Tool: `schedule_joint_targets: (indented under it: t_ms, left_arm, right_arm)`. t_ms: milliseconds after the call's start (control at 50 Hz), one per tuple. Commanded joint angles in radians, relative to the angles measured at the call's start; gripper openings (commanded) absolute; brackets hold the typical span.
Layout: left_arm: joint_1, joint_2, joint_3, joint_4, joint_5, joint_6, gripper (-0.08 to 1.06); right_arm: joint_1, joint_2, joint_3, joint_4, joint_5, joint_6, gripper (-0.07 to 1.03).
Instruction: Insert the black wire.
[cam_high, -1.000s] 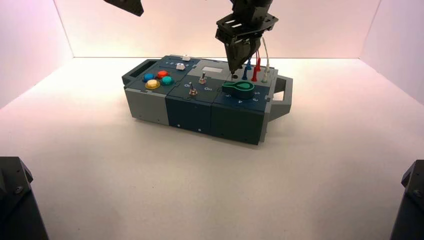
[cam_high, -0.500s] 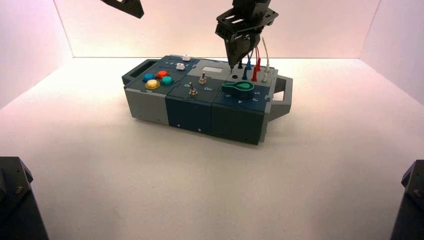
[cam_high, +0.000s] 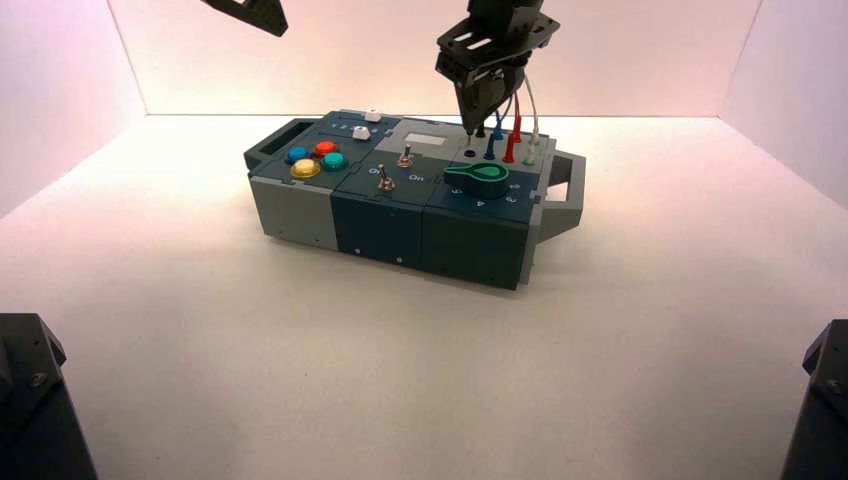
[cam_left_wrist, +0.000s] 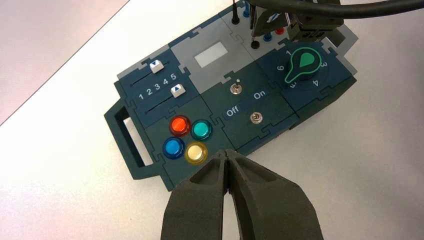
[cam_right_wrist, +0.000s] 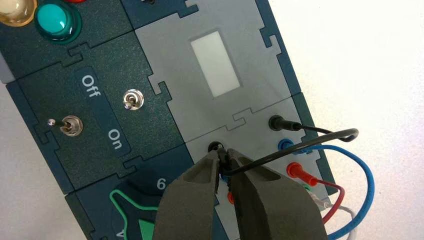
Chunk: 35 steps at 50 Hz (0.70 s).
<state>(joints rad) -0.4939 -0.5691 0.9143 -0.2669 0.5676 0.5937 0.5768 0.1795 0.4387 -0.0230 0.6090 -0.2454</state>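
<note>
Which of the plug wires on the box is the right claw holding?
The black wire; the blue wire and red wire run free of the right claw.

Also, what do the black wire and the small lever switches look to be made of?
Black wire: probably matte rubber or soft plastic sheathing, since it bends smoothly.
Lever switches: apparently polished metal, given bright glints.
</note>
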Motion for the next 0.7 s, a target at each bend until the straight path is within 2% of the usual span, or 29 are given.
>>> schedule_joint_targets:
  t_ms: [20, 700]
  left_arm:
    - [-0.002, -0.008, -0.012, -0.002, -0.006, 0.006, -0.03]
    - [-0.002, -0.008, -0.014, -0.002, -0.006, 0.006, -0.03]
  right_arm:
    - [-0.002, -0.009, -0.014, -0.002, -0.006, 0.003, -0.02]
    - [-0.002, 0.029, -0.014, -0.005, -0.008, 0.005, -0.02]
